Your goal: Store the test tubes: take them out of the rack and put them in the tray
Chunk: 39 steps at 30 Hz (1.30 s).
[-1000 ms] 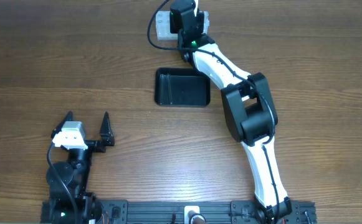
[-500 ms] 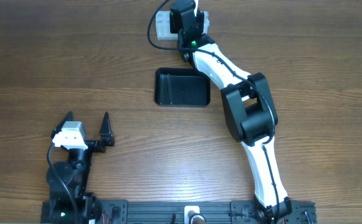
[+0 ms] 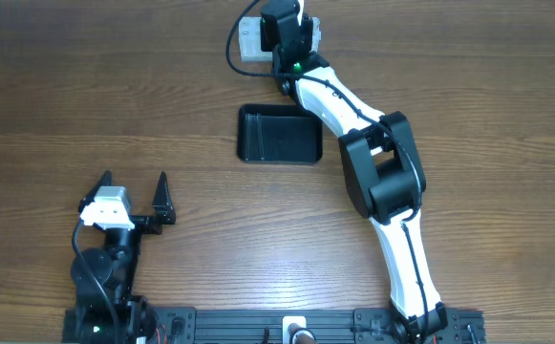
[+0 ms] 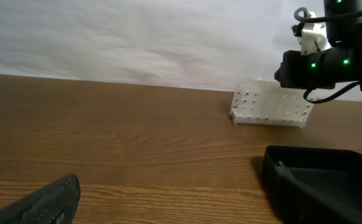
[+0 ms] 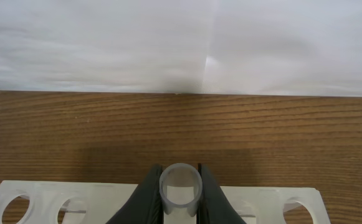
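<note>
Right gripper (image 5: 181, 190): clenched on a test tube (image 5: 181, 201). The two dark fingers (image 5: 151, 194) press against opposite sides of the clear tube, whose open mouth faces the wrist camera. We find the tube upright and in line with the row of holes along the top of the rack (image 5: 50, 200). We cannot tell whether its lower end is seated in the rack.

Rack (image 3: 249, 38): a clear perforated block standing close to the far edge of the table (image 3: 86, 86), a little right of that edge's middle. In the top view the right arm's wrist covers much of it. In the left wrist view the rack (image 4: 271, 109) stands flat on the wood with the right arm's wrist just above its right end.

Tray (image 3: 279, 135): black, shallow and rectangular. It lies flat near the middle of the table, on the near side of the rack and apart from it. The right arm passes beside its right-hand edge. In the left wrist view, one corner of the tray (image 4: 321, 180) shows.

Left gripper (image 3: 134, 183): released, fingers spread wide and holding nothing. It sits towards the near-left corner of the table, well apart from the tray and the rack.
</note>
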Tool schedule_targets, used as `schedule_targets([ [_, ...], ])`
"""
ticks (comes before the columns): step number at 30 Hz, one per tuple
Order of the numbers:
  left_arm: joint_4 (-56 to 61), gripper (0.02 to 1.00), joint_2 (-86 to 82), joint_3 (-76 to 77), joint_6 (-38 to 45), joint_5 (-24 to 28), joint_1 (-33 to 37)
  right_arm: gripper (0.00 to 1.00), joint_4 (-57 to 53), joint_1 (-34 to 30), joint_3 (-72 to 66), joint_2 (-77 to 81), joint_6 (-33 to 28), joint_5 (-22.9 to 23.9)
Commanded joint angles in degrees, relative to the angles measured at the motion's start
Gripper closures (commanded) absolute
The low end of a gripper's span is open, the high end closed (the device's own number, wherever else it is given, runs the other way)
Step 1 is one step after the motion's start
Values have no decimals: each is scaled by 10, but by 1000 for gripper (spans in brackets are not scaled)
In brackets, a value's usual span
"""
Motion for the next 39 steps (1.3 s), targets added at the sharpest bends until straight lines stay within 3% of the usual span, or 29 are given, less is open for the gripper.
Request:
schedule_targets([
  [1, -2, 18, -3, -2, 7, 6, 3, 923, -3, -3, 19, 3, -1, 10],
  [19, -2, 18, -3, -2, 7, 6, 3, 932, -89, 11, 79, -143, -39, 33],
  [28, -2, 18, -3, -2, 7, 6, 3, 989, -318, 42, 79, -223, 37, 32],
  [30, -2, 18, -3, -2, 7, 6, 3, 989, -381, 46, 79, -226, 65, 18],
  [35, -2, 18, -3, -2, 7, 6, 3, 991, -487, 48, 52, -220, 105, -103],
  [39, -2, 18, -3, -2, 7, 6, 3, 985, -481, 48, 4, -212, 140, -114],
])
